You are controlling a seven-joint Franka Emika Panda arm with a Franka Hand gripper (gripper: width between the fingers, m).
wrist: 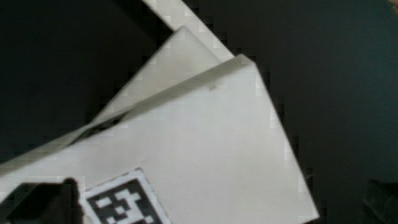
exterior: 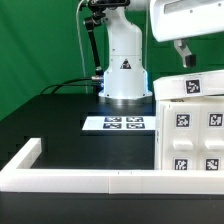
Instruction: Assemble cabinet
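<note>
The cabinet, a white boxy body with several tagged faces, stands at the exterior view's right, against the front rail. A smaller tagged white block sits on its top. My gripper hangs just above that block without touching it. In the wrist view the slanted white block on the cabinet's top fills about half the picture, with one black-and-white tag near my gripper. Two dark fingers show at the edges, and the jaws stand wide apart with nothing between them.
The marker board lies flat on the black table in front of the robot's white base. Long white border rails run along the front and turn at the exterior view's left. A green backdrop stands behind.
</note>
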